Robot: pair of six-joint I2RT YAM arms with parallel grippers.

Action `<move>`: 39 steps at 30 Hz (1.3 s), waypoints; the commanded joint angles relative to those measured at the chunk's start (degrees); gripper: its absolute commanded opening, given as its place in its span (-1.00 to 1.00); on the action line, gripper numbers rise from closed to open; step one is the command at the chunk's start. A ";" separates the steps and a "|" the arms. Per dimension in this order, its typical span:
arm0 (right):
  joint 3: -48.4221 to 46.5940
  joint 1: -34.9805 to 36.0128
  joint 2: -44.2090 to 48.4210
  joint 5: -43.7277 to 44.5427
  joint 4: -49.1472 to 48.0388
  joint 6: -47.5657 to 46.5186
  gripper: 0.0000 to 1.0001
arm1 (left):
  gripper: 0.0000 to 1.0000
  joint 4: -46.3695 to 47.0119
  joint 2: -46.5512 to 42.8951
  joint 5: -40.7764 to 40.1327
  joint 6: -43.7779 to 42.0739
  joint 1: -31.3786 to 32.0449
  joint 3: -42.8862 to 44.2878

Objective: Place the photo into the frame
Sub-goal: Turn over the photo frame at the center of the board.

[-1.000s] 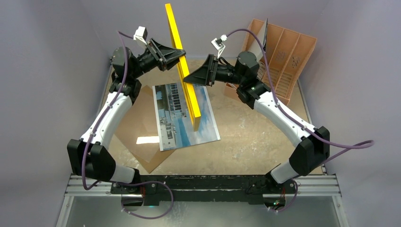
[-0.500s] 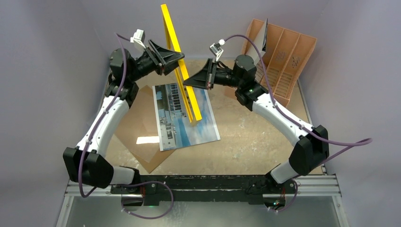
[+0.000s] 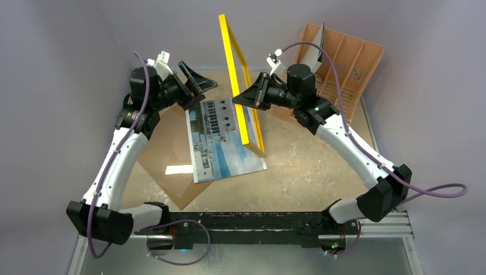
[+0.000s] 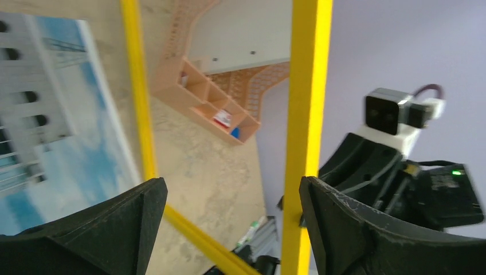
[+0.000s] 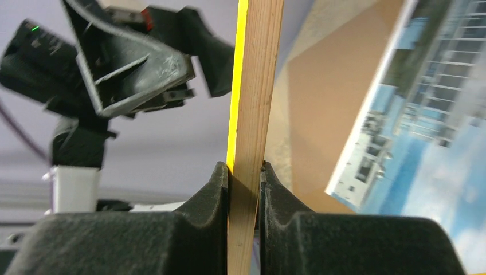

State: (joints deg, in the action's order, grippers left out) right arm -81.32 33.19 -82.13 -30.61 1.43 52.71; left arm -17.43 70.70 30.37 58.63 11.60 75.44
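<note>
The frame point(image 3: 232, 69) stands on edge in the air above the middle of the table point(image 3: 309, 166). Its yellow face is turned towards the left arm and its pale wooden back towards the right arm. It tilts a little, and its lowest corner hangs down by the right edge of the photo point(image 3: 220, 146); whether that corner touches the print or the table cannot be told. The right gripper point(image 3: 247, 97) is clenched on one long side of the frame. In the right wrist view its two black fingers point(image 5: 209, 200) press against the yellow front and the wooden back of that side. The left gripper point(image 3: 200, 80) is let go, jaws spread wide with nothing between them. It sits just beside the frame's yellow face without touching it, and its wrist camera looks through the frame's opening. The photo lies flat and face up on the table, showing the white building and blue sky, below and to the left of the frame. Its left part rests on a brown board point(image 3: 166, 149) that juts out from under it. A tall orange-brown rack point(image 3: 344, 63) with slots stands at the far right corner of the table, behind the right arm.
</note>
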 commanded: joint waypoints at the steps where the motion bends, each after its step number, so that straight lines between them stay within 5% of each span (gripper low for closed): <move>1: -7.97 0.30 0.71 11.51 12.28 -11.65 -1.00 | 0.81 -12.56 -5.01 -11.66 -11.17 -0.32 1.92; 13: -6.42 7.45 -7.85 18.00 15.97 -14.88 -1.00 | 0.81 -23.48 -12.37 -32.52 -15.06 -0.34 -8.44; 21: -3.60 12.94 -13.78 25.94 13.55 -9.82 -1.00 | 0.80 -24.10 -12.92 -37.35 -13.94 -0.33 -10.91; 29: 1.09 19.15 -21.40 22.00 2.99 -2.46 -1.00 | 0.80 -27.17 -12.93 -46.77 -13.01 -0.34 -11.02; 39: -3.48 20.77 -34.24 20.03 -4.07 -0.02 -0.91 | 0.85 -28.63 -10.86 -46.19 -14.24 -0.78 -8.49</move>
State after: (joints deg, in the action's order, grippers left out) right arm -81.41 53.60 -113.69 -5.78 1.91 46.02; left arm -46.04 58.83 -14.94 45.36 11.29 64.51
